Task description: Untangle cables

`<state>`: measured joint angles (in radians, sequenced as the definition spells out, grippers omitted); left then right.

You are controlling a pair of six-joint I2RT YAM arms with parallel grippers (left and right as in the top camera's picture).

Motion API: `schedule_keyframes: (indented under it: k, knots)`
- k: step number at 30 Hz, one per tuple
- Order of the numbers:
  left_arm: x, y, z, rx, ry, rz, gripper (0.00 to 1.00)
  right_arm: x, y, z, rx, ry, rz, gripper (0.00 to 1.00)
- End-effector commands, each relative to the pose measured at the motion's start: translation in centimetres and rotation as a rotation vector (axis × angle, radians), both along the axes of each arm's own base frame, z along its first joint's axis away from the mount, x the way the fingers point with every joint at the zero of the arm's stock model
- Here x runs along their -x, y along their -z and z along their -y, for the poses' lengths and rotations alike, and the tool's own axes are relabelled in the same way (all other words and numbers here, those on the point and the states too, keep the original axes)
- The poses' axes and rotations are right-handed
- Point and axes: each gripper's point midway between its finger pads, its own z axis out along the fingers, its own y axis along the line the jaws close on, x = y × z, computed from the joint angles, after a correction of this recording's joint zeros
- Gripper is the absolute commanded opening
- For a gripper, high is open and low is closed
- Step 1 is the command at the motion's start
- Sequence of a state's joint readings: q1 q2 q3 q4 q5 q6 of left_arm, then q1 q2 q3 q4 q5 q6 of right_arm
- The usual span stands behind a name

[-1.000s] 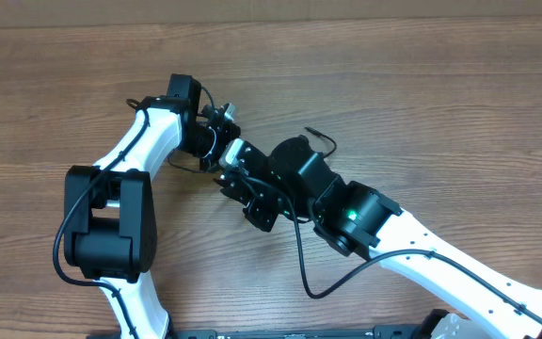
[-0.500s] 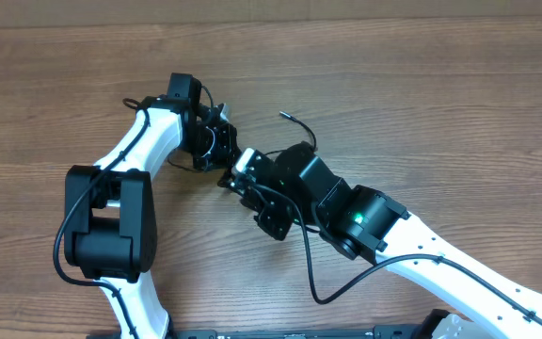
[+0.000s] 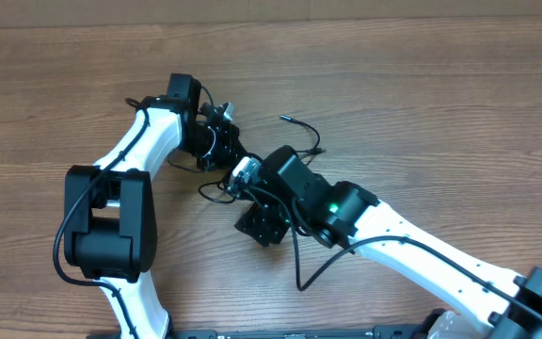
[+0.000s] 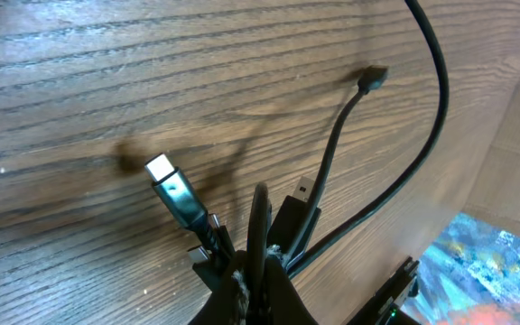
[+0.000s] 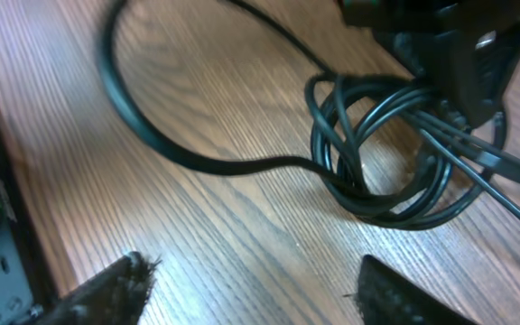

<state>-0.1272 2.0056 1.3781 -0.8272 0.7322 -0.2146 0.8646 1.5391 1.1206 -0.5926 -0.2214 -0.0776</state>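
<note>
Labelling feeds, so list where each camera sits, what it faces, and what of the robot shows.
Overhead: above the table, looking straight down; left arm and right arm both show, tips close together mid-table.
Left wrist: on the left arm, looking down at the wood past the left fingers, shut on the cables.
Right wrist: low, facing the coiled bundle; the right fingers stand apart at the bottom edge.
Shared: right wrist and overhead both show the left fingers holding cables.

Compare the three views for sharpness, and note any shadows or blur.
Overhead: evenly lit, wood grain of the table crisp. Left wrist: silver plug sharp, throwing a soft shadow; bottom right corner blurred. Right wrist: coiled cables slightly soft, right claw fuzzy at its tips.
</note>
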Motion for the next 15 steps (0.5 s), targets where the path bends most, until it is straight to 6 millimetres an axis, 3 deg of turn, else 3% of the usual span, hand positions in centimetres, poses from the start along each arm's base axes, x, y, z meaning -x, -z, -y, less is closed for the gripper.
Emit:
schedule_keyframes:
  k: [1,8,12,15]
  knots:
    - [-0.4,-0.5,0.5,0.042,0.023,0.017,0.04,-0.1,1.1,-0.5,0.010,-0.007,-0.013,0.79]
    - [-0.6,0.1,-0.1,-0.005,0.017,0.024,0.04,-1.6,-0.3,-2.6,-0.088,-0.016,0.055,0.91]
    - [-0.6,0.1,-0.1,-0.009,0.017,0.024,0.04,-2.5,-1.8,-3.8,-0.156,-0.017,0.112,0.93]
    - [-0.6,0.1,-0.1,-0.005,0.017,0.023,0.05,-2.3,-1.8,-4.1,-0.171,-0.034,0.099,0.90]
